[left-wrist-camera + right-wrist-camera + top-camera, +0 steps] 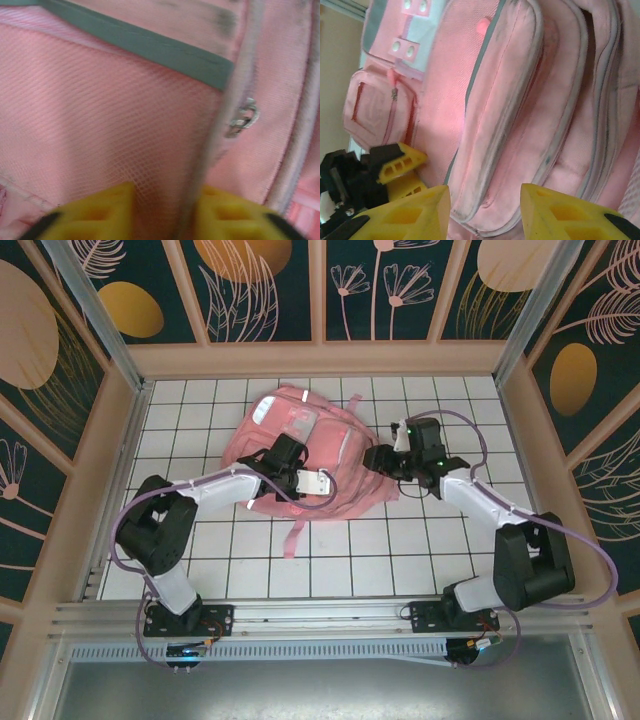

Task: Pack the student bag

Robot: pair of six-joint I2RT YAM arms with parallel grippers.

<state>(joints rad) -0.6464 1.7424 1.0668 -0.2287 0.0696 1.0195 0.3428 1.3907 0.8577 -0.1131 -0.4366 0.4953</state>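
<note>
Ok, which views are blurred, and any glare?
Left wrist view: heavily blurred, the student bag mesh and zip pull smeared. Right wrist view: bag sharp, washed out at upper left. Top external view: crisp, evenly lit, reflective strip glaring white.

White gridded table point(400, 540), floral walls point(270, 290)

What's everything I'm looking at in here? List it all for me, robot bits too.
student bag: one, pink with silvery strips, lying mid-table
zip pull: one, silver, on the bag near the left gripper
table: one, white with a dark grid, under everything
wall panels: several, dark green with peach plant shapes, around the table
cables: one per arm, purplish, looping alongside
arms: two, white and black, left arm and right arm reaching to the bag
left gripper: one, yellow fingers, either side of a bag seam
right gripper: one, yellow fingers spread, at the bag's right side
</note>
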